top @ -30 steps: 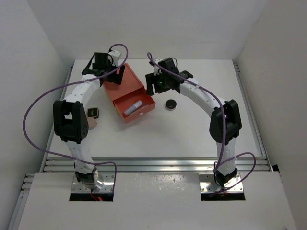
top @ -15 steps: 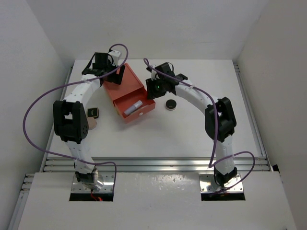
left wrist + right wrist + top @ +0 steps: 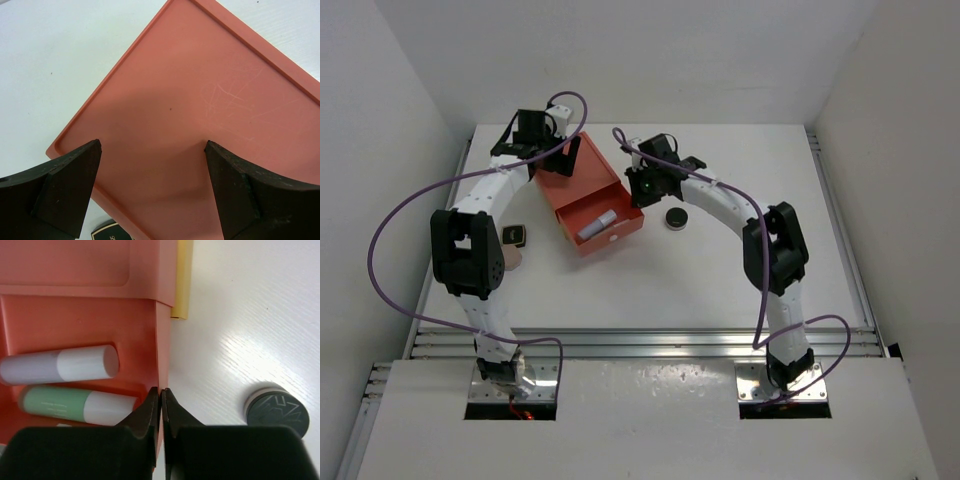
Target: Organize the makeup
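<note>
Compact (image 3: 276,411) sits right of right hand (image 3: 161,394) — apparently pinching drawer wall (image 3: 163,345).

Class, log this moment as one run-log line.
left gripper open over box top; right gripper shut on drawer wall; white tube, green tube inside; compact on table

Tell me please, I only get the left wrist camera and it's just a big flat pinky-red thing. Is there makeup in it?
Observer: That flat thing is the top of a box. Its drawer is pulled out, with a white tube and a green tube lying inside.
Operator: What's the other arm doing?
Observer: The right tool is pinched shut on the drawer's side wall.
Operator: Is anything still outside?
Observer: Yes, a black round compact sits on the table, just right of the drawer.
</note>
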Motion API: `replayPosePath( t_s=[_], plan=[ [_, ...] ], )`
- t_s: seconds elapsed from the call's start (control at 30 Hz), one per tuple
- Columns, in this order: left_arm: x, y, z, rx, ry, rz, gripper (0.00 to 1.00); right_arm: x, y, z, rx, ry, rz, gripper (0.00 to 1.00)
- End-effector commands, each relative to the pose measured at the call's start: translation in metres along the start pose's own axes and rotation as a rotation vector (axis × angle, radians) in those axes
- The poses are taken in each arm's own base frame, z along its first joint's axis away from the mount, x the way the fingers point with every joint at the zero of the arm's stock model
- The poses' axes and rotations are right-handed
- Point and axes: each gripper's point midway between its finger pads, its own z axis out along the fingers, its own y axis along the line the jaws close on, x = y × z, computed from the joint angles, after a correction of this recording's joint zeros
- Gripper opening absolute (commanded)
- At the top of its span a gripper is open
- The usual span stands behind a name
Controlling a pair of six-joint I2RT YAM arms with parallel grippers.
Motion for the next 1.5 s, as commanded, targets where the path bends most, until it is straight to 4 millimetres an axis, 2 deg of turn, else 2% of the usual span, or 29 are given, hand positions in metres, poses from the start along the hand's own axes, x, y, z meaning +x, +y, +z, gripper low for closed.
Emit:
replayPosePath(
  t_s=[0.0,0.27,0.43,0.6,0.7,0.77,1.0,1.07,1.13,1.2,1.23,1.27,1.33,1.4,1.43,1.47],
  plan=[
    [0.064,-0.021,0.005,0.055,0.223,0.031,0.91,-0.018,0.006,0.002,0.007,-0.052,-0.051,0.0],
    [0.058,-0.02,0.001,0.055,0.223,0.031,0.97,-0.026,0.005,-0.007,0.016,-0.072,-0.099,0.0],
    [0.036,-0.021,-0.007,0.077,0.188,0.029,1.0,-0.027,0.006,-0.006,0.014,-0.075,-0.096,0.0],
    [-0.006,-0.013,-0.03,0.056,0.093,0.034,1.0,-0.027,0.007,-0.004,0.012,-0.075,-0.088,0.0],
    [-0.016,-0.011,-0.043,0.051,0.071,0.044,1.0,-0.029,0.005,-0.005,0.016,-0.08,-0.088,0.0],
    [-0.03,-0.008,-0.06,0.043,0.035,0.054,1.0,-0.028,0.005,-0.004,0.016,-0.079,-0.086,0.0],
    [-0.032,0.012,-0.108,-0.064,0.015,0.111,1.0,-0.03,0.003,-0.001,0.027,-0.073,-0.061,0.0],
    [-0.018,0.009,-0.117,-0.051,0.061,0.124,1.0,-0.03,0.004,0.0,0.027,-0.072,-0.061,0.0],
    [-0.007,0.026,-0.132,-0.07,0.078,0.092,1.0,-0.036,0.005,-0.003,0.028,-0.085,-0.057,0.0],
    [0.024,0.038,-0.14,-0.084,0.157,0.068,1.0,-0.039,0.005,-0.005,0.031,-0.091,-0.057,0.0],
    [0.034,0.055,-0.154,-0.117,0.169,0.052,1.0,-0.039,0.005,-0.006,0.033,-0.09,-0.052,0.0],
    [0.057,0.057,-0.157,-0.115,0.224,0.042,1.0,-0.042,0.005,-0.009,0.034,-0.097,-0.054,0.0],
    [0.08,0.072,-0.17,-0.141,0.267,0.036,1.0,-0.042,0.005,-0.01,0.038,-0.097,-0.044,0.0],
    [0.108,0.075,-0.184,-0.146,0.314,0.041,1.0,-0.043,0.005,-0.011,0.039,-0.099,-0.037,0.0],
    [0.118,0.082,-0.19,-0.166,0.327,0.017,1.0,-0.046,0.005,-0.012,0.038,-0.104,-0.033,0.0],
    [0.137,0.081,-0.193,-0.167,0.375,0.015,1.0,-0.045,0.006,-0.012,0.037,-0.101,-0.032,0.0]
  ],
)
